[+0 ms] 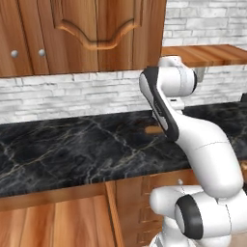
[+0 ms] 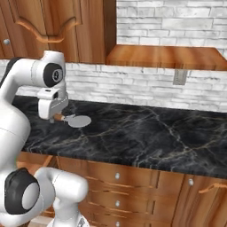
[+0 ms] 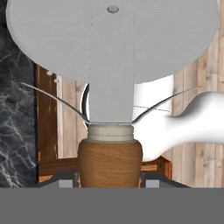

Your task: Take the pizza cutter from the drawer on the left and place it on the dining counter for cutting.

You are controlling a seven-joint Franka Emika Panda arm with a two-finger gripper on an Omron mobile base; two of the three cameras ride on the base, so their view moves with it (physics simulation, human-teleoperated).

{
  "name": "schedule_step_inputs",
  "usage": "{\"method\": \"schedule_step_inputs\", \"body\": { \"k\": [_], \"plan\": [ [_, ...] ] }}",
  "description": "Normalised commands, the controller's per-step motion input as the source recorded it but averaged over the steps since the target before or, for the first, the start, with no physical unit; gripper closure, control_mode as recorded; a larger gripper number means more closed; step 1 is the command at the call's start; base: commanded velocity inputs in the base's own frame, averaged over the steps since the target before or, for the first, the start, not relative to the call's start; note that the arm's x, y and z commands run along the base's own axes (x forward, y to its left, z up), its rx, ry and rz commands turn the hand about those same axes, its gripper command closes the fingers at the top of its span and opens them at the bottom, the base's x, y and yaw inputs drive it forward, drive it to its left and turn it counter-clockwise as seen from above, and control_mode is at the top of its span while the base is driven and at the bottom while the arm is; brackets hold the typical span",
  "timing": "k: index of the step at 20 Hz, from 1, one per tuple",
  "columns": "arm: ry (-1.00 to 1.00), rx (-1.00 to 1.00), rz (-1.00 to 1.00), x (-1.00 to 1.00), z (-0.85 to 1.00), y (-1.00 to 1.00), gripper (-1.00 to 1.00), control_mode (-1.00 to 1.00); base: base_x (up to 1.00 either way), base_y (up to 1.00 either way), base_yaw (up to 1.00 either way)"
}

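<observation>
The gripper [image 2: 56, 118] was closed on the brown wooden handle of the pizza cutter [image 2: 76, 120], with the tool held roughly level and lifted in front of the black marble counter [image 2: 146, 133]. In the right base view the handle end sat between the fingers under the white hand, and the round silver-grey wheel stuck out sideways from it, toward the middle of the counter and away from the arm. The wheel lay flat, its face up, in the air in front of the counter, toward the counter's left end in that view. The wheel hung clear of the marble.

In the hand view the cutter [image 3: 111, 65] filled the upper part of the picture: the broad pale wheel at the top, its flat silver stem running down to a pale collar, and the rounded wooden handle seated between the two dark fingertips [image 3: 65, 181] at the bottom. Marble showed at the left edge behind it, with wood planking beyond.

In the left base view the arm hid most of the tool; only a small brown piece of the handle [image 1: 153, 129] showed beside the forearm, in front of the middle of the counter [image 1: 72, 149]. Wooden cabinet doors [image 1: 87, 34] hung above the brick wall, and a wooden shelf [image 2: 164, 56] jutted from the wall to the right. Drawer fronts with small round silver knobs [image 2: 117, 176] ran under the counter's front edge.
</observation>
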Motion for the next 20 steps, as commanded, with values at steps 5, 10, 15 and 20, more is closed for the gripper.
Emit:
{"method": "schedule_step_inputs", "body": {
  "k": [5, 10, 15, 20],
  "plan": [
    [0.0, 0.0, 0.0, 0.0, 0.0, 0.0, 1.0, 1.0, -0.17, -1.0, -0.5],
    [0.0, 0.0, 0.0, 0.0, 0.0, 0.0, 1.0, 1.0, 0.0, -1.0, -0.68],
    [0.0, 0.0, 0.0, 0.0, 0.0, 0.0, 1.0, 1.0, 0.0, -0.89, -0.77],
    [0.0, 0.0, 0.0, 0.0, 0.0, 0.0, 1.0, 1.0, 0.0, -0.64, -0.83]
  ]
}}
